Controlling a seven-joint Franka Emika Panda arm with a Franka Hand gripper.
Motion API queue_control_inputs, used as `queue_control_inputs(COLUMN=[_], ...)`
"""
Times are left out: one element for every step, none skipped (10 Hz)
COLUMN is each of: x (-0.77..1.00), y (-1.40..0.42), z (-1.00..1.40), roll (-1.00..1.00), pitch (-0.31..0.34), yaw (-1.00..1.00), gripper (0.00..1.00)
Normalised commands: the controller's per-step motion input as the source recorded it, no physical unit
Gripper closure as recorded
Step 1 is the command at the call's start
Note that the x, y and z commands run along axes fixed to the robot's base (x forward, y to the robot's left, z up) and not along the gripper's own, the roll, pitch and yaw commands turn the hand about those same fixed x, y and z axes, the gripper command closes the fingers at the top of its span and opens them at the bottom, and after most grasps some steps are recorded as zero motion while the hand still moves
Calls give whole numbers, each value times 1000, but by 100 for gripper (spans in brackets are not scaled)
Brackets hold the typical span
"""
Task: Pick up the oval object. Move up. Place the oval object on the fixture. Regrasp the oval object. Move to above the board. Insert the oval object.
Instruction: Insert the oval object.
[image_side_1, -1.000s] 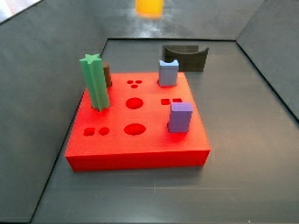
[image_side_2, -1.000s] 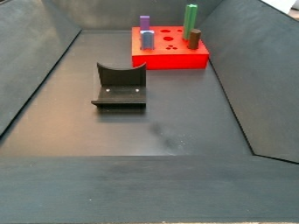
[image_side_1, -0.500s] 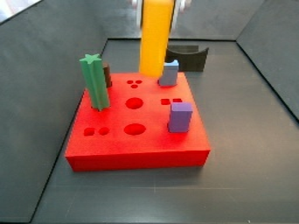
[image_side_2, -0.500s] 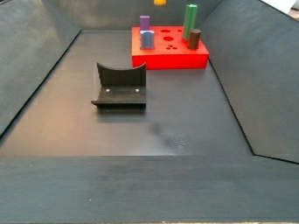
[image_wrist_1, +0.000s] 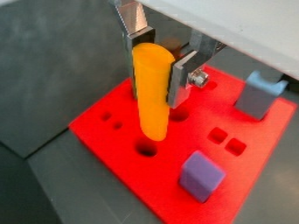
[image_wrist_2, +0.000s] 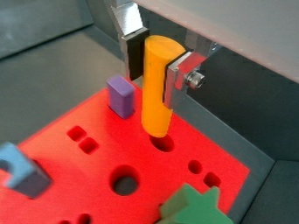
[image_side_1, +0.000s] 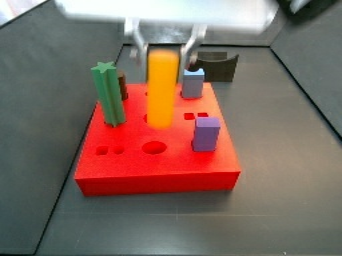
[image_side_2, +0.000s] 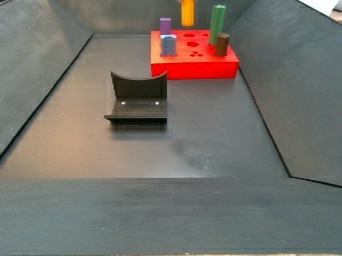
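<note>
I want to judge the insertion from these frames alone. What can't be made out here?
- Whether the oval object has entered its hole in the board: its lower end hides the rim in both wrist views.
- The gripper: its upper part is blurred in a side view, and cut off by the top edge where only the oval object shows.
- The holes: too small there.

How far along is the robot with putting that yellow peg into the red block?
Nearly done. The gripper is shut on the oval object, held upright over the board, so pickup and regrasp look finished; the fixture is empty. In both wrist views the peg's tip sits at a hole. Left: pushing it in and letting go.
</note>
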Motion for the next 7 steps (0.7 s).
queue_control_inputs(x=[0, 17, 0, 0, -14, -80, -54], y=[-163, -74, 0, 0, -17, -11, 0], z=[-397, -66, -3, -140, -271, -311, -214], roll=[0, 77, 0, 54, 53, 59, 14], pitch=[-7, 0, 11, -19, -109, -153, -124], yaw=[46, 0, 0, 0, 0, 0, 0], gripper=[100, 100, 100, 100, 100, 100, 100])
